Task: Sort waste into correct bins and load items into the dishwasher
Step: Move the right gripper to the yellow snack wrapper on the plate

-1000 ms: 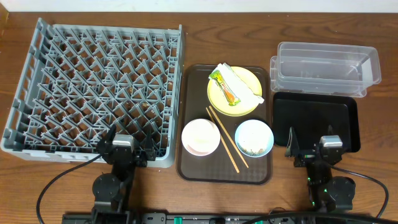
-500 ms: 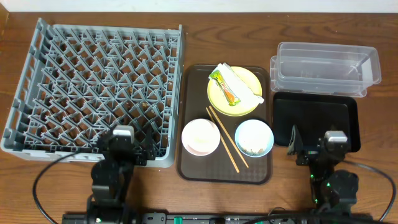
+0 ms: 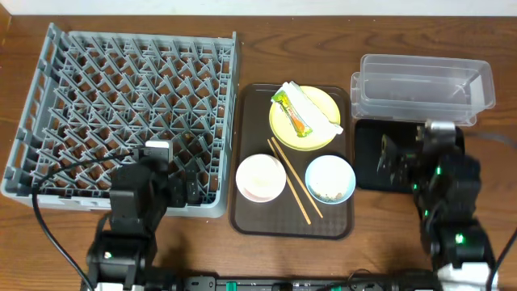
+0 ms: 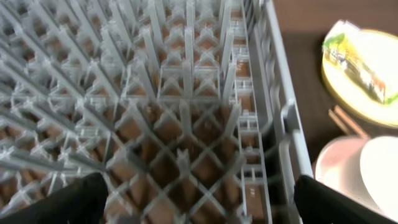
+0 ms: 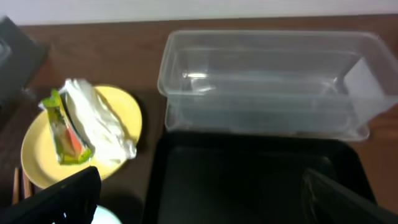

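Paper, thin film and crumbs make up the waste, and all of it is judged light and yielding. The crumpled white napkin (image 5: 99, 121) is seen lying on the yellow plate (image 5: 129, 112), touching the green-and-orange wrapper (image 5: 62, 134) beside it. The napkin is expected to compress under a pinch, so a raised fold near its middle is suggested. The wrapper is judged slick and flat, and is best taken at a lifted end.

Loose crumbs (image 3: 327, 194) are held in the light blue bowl (image 3: 333, 166) and cannot be pinched. The bowl would have to be gripped at its rim and tipped. It, the whitish bowl (image 3: 260, 178) and the plate are judged rigid, smooth and liable to slip. The chopsticks (image 3: 291, 182) are laid between the two bowls on the brown serving tray (image 3: 242, 218); being thin, they may roll.

The left pincer (image 4: 199, 208) is spread wide and holds nothing, above the near right corner of the grey dish rack (image 3: 121, 97). The right pincer (image 5: 199, 199) is likewise spread and unladen, over the black tray (image 5: 249, 180). Just beyond it on the counter (image 3: 485, 32) the clear tub (image 5: 267, 68) is set.
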Controlling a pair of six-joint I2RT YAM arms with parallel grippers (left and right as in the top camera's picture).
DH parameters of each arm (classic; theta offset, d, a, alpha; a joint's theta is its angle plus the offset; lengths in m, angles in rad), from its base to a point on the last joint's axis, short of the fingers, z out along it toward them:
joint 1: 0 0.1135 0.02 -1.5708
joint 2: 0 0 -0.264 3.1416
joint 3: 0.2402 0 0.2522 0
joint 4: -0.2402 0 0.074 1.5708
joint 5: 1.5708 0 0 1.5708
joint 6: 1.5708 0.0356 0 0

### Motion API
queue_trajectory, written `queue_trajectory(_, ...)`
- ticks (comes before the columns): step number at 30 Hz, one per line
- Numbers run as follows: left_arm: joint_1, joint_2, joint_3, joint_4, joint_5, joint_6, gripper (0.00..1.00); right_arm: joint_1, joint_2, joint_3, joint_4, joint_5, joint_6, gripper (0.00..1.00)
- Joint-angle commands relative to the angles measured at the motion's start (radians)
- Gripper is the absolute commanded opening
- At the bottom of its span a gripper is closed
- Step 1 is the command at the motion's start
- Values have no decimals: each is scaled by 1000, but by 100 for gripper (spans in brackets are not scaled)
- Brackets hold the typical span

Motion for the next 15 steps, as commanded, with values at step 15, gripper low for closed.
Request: queue_trajectory(15, -4, 48, 167, -195, 63, -23, 98, -3, 186, 220, -117, -146, 7, 99)
